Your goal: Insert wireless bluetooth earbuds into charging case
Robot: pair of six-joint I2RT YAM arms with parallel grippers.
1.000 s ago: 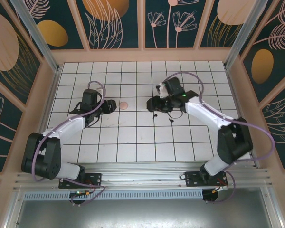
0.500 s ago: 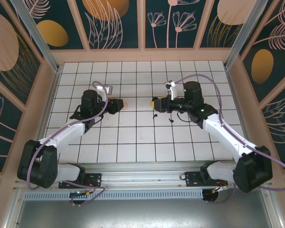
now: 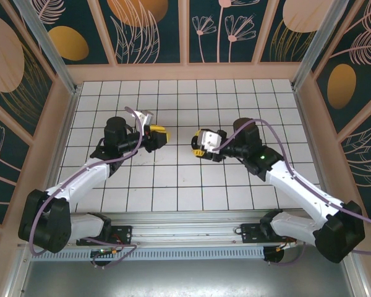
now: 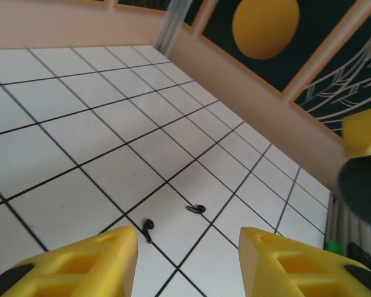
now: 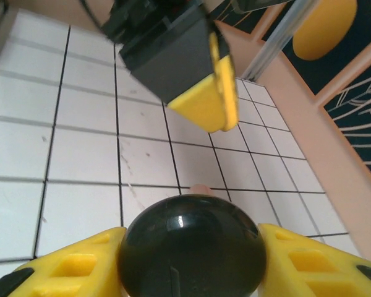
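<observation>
The right gripper clamps a glossy black charging case, while the left gripper hangs part-open and empty, two small dark earbuds lying mid-counter.

the left gripper's yellow fingers run off the bottom edge of the left wrist view, where two tiny dark pieces on the tile are too small to identify. a blurred yellow-and-dark shape is cut by the right edge. in the right wrist view, a black rounded object, clamped between the right gripper's fingers, is cropped below. it hides all but a sliver of something pale pink. facing it, the left gripper's dark housing is cropped at the top.
</observation>
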